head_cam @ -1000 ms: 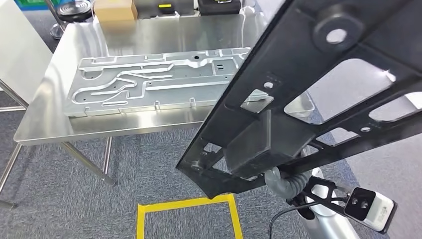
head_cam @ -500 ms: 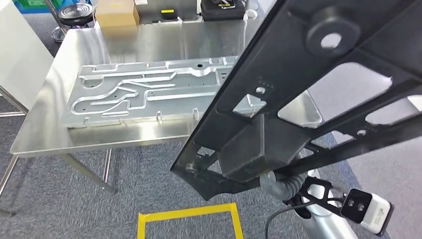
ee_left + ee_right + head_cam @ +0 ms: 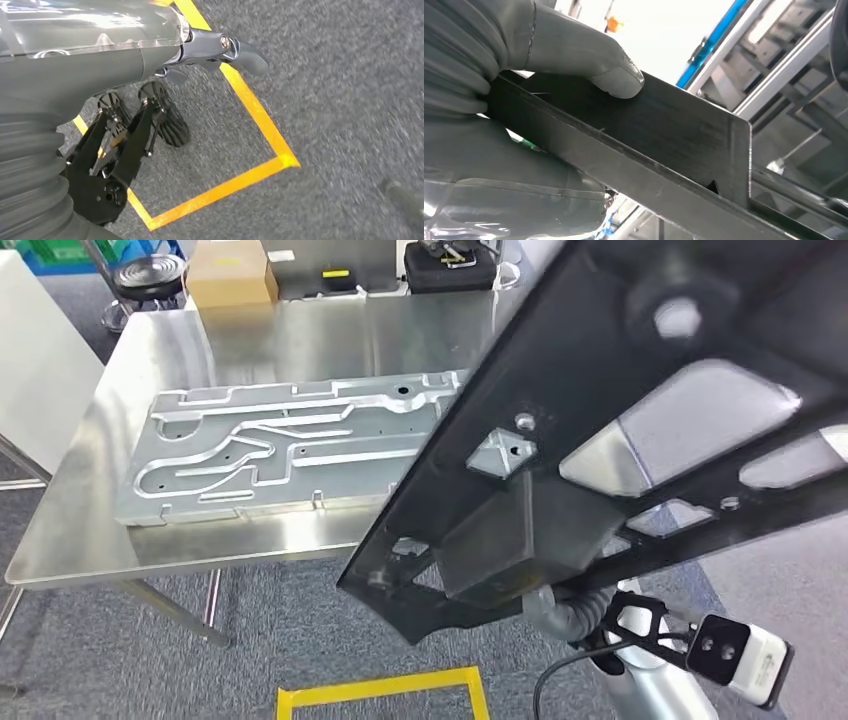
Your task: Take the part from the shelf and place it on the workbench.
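We hold the black part in the air, tilted, its long edge running from low near the robot up toward the right, in front of and partly over the near right corner of the workbench. Our right hand grips it: the thumb presses on one flat face of a black bar and the fingers wrap under its edge. Our left hand hangs over grey carpet and a yellow tape square, fingers open and holding nothing. On the bench a large silver grooved plate lies flat, its near edge close to the bench's front edge. Bare steel shows behind the plate, up to a cardboard box at the far edge.
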